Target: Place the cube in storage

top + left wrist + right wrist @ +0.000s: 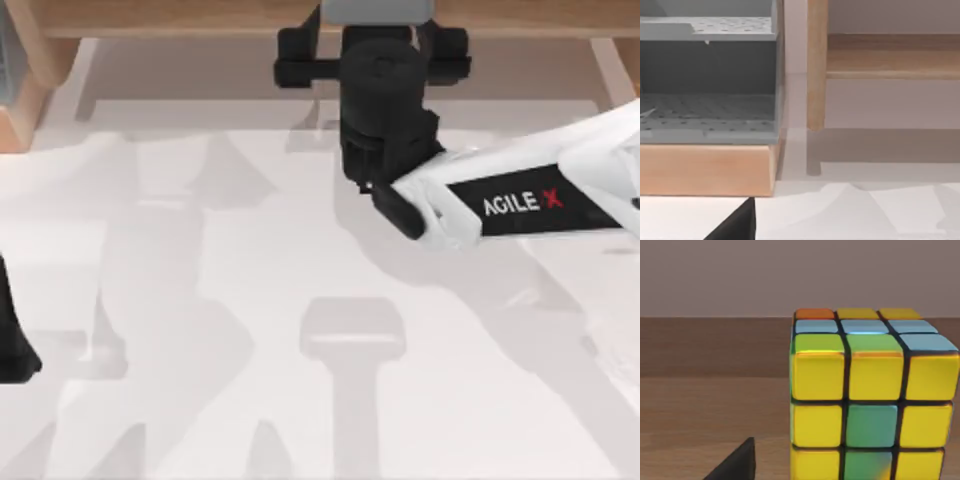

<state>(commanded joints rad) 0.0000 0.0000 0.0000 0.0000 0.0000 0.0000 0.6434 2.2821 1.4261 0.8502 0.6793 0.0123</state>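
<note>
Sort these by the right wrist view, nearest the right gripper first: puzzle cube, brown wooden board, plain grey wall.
1. Yellow-and-green puzzle cube, right up close.
2. Brown wooden board, stretching behind it.
3. Plain grey wall, far back.

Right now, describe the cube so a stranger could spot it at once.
Find the wooden shelf along the table's far edge, where the right gripper reaches. The cube sits on brown wood before it: a small gridded block, mostly yellow squares, some green, split by dark lines.

The right arm reaches from the table's right to its far middle edge, the cube sits on a wooden surface just before its wrist camera, and the left arm rests at the left edge.
</note>
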